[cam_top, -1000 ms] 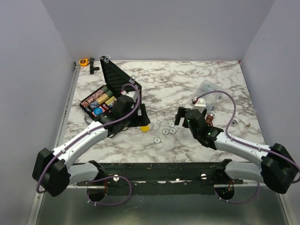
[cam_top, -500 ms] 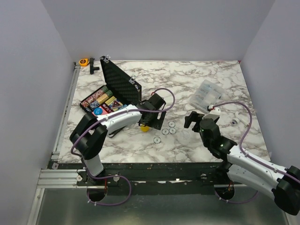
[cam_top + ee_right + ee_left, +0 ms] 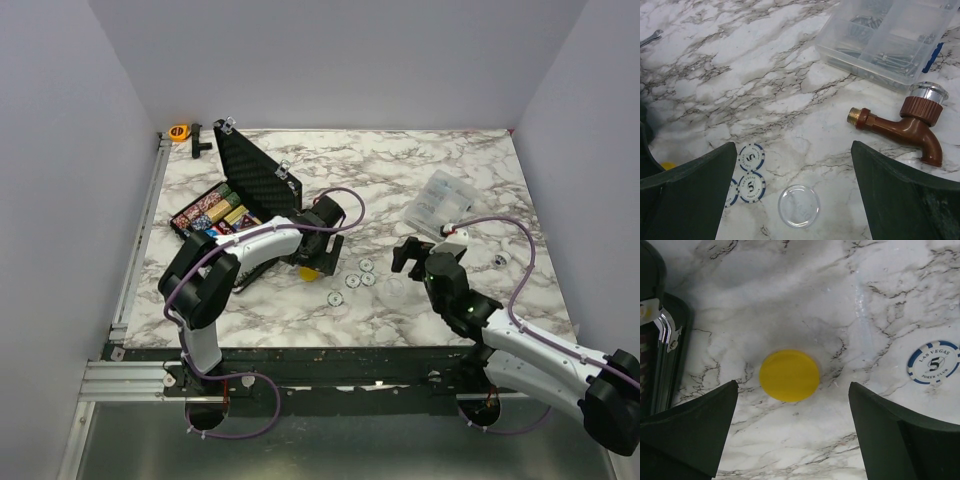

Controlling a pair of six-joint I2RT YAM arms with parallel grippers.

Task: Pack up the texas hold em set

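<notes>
The black case (image 3: pixel 250 172) of the texas hold em set stands open at the back left, with rows of chips in its tray (image 3: pixel 208 216). A yellow disc (image 3: pixel 789 375) lies on the marble just right of the case corner (image 3: pixel 662 335). My left gripper (image 3: pixel 793 390) hangs open over the disc, one finger on each side, not touching it. Blue-and-white chips (image 3: pixel 751 156) and a clear disc (image 3: pixel 799 206) lie loose between the arms. My right gripper (image 3: pixel 793 145) is open above the clear disc and holds nothing.
A clear plastic box (image 3: pixel 885 35) and a brown tap fitting (image 3: pixel 900 125) lie to the right. An orange tape roll (image 3: pixel 179 131) sits at the back left corner. One more chip (image 3: pixel 935 362) lies right of the yellow disc.
My left arm has come down over the yellow disc and opened a little wider. My right gripper has drawn back to the right, and the clear disc now shows.
</notes>
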